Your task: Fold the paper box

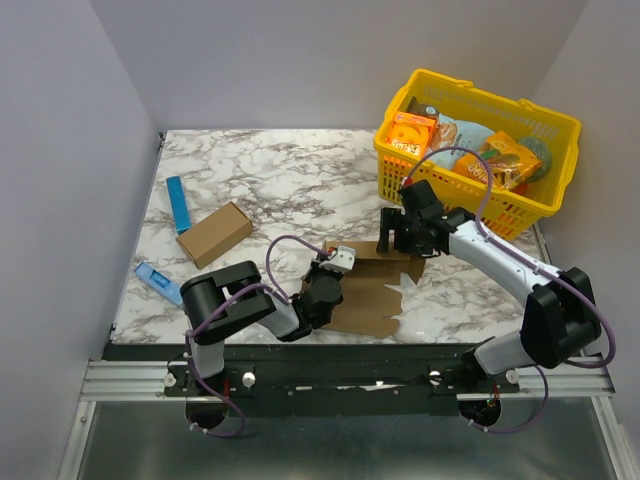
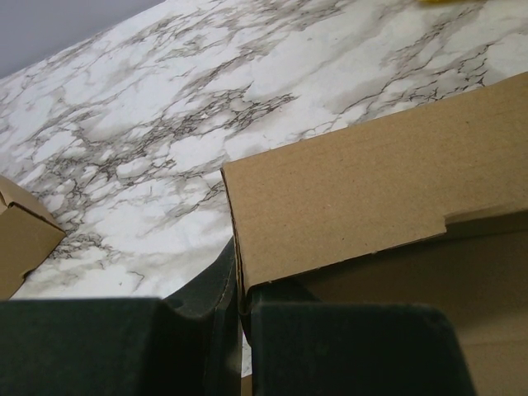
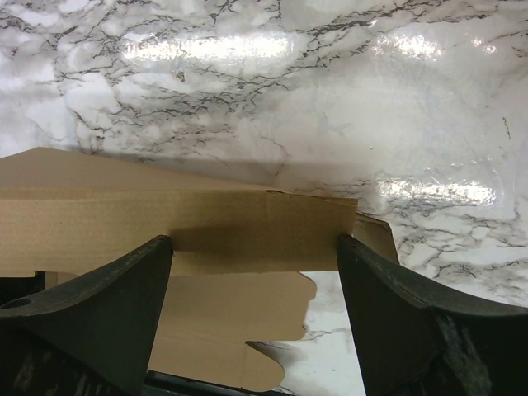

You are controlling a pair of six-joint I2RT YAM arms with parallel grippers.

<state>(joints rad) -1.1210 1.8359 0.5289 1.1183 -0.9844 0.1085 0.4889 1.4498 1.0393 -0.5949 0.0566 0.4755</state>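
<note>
The paper box (image 1: 375, 292) is a brown die-cut sheet lying at the near middle of the marble table, with its far panel raised. My left gripper (image 1: 324, 278) is at the sheet's left end. In the left wrist view it (image 2: 239, 301) is shut on the edge of the standing panel (image 2: 371, 190). My right gripper (image 1: 402, 238) hovers over the sheet's far right corner. In the right wrist view it (image 3: 256, 260) is open, with both fingertips over the raised panel (image 3: 264, 224). The panel lies across in front of both fingertips and is not pinched.
Another small brown carton (image 1: 213, 233) lies at the left, also seen in the left wrist view (image 2: 21, 239). Two blue items (image 1: 178, 203) (image 1: 157, 281) lie near the left edge. A yellow basket (image 1: 553, 205) with orange snack boxes (image 1: 408, 134) stands at the back right, close behind my right arm.
</note>
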